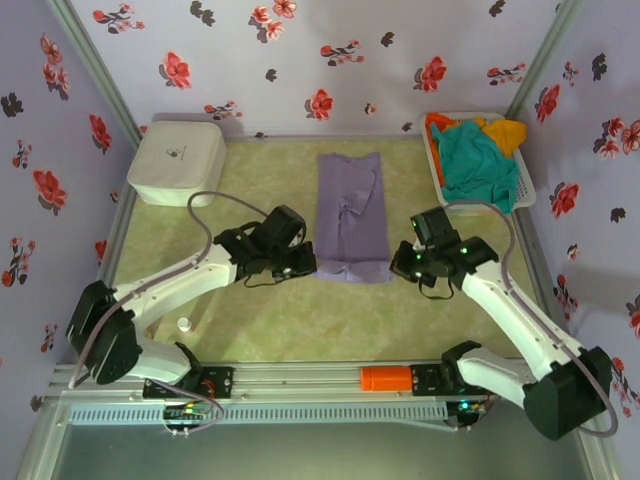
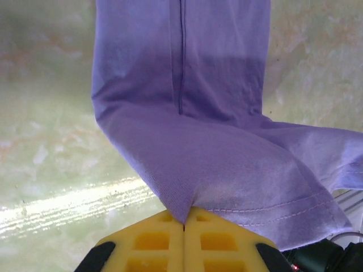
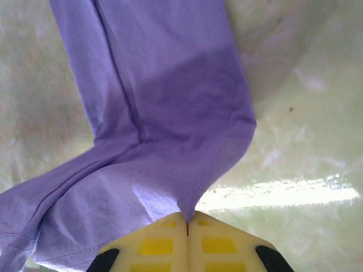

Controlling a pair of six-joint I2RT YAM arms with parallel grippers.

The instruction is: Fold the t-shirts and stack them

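Observation:
A lavender t-shirt (image 1: 352, 215) lies folded into a long narrow strip on the middle of the table, running from near to far. My left gripper (image 1: 306, 264) is shut on its near left corner, and the cloth (image 2: 227, 170) rises into the closed yellow jaws (image 2: 184, 222). My right gripper (image 1: 402, 262) is shut on the near right corner, with the cloth (image 3: 170, 153) pinched at the jaw tips (image 3: 188, 224). Teal, orange and yellow t-shirts (image 1: 478, 158) sit heaped in a white basket at the far right.
A white rounded box (image 1: 176, 160) stands at the far left corner. The white basket (image 1: 528, 192) sits against the right wall. A small white cap (image 1: 184, 323) lies near the left arm, and an orange part (image 1: 385, 378) sits on the front rail. Floral walls enclose the table.

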